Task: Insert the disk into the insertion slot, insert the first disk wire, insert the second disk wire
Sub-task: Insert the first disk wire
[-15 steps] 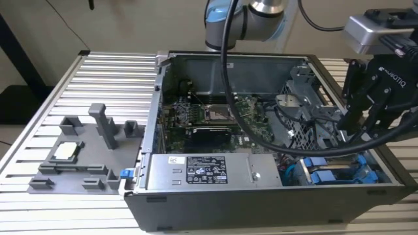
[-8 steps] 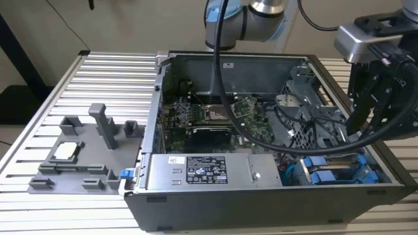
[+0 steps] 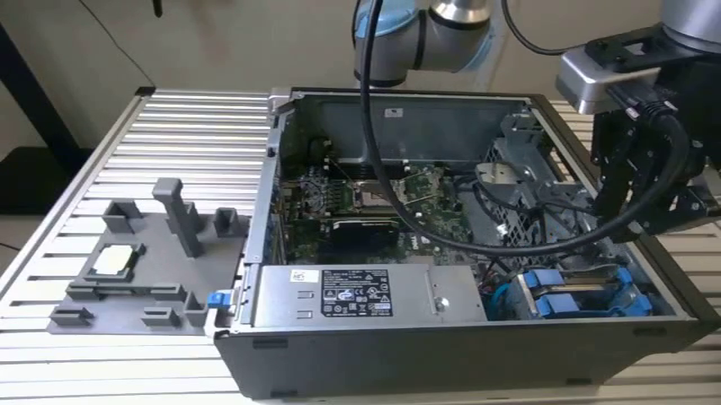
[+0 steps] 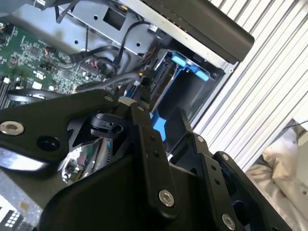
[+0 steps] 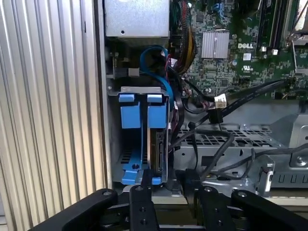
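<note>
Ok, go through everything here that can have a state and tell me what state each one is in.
computer case: side panel off, inside exposed.
disk: seated in the insertion slot, in its blue carrier.
hand: open, empty, close to the disk.

Disk (image 5: 157, 149) mostly hidden within the insertion slot (image 5: 139, 90), only its narrow edge exposed

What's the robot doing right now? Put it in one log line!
disk: in insertion slot | gripper: just outside slot, facing disk | cable: lying unplugged beside slot
</note>
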Robot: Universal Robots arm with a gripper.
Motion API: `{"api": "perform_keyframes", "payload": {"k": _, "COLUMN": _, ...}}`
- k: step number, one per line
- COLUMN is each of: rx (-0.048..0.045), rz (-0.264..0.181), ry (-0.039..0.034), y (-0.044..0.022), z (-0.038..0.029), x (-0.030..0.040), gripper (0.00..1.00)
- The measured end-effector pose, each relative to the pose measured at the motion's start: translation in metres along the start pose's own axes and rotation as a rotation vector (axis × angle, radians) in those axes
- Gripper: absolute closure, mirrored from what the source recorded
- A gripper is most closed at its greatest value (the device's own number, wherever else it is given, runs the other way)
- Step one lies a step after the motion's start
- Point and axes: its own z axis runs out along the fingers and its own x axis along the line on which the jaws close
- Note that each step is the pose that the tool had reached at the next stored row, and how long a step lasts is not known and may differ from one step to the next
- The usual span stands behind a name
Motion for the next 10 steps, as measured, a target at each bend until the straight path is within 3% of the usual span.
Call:
{"api": "perform_keyframes", "payload": {"k": 2, "rx": 0.0114, "rz": -0.007, "ry": -0.0012, "y": 0.0005, "z": 0.0018, "x": -0.0044, "gripper": 0.59}}
{"api": "perform_keyframes", "payload": {"k": 3, "rx": 0.0214, "rz": -0.01, "ry": -0.0016, "y": 0.0008, "z": 0.0023, "x": -0.0053, "gripper": 0.59}}
{"api": "perform_keyframes", "payload": {"k": 7, "rx": 0.0777, "rz": -0.015, "ry": -0.0015, "y": 0.0035, "z": 0.0033, "x": -0.0058, "gripper": 0.59}}
{"api": "perform_keyframes", "payload": {"k": 10, "rx": 0.0952, "rz": -0.015, "ry": -0.0012, "y": 0.0083, "z": 0.0038, "x": -0.0059, "gripper": 0.59}}
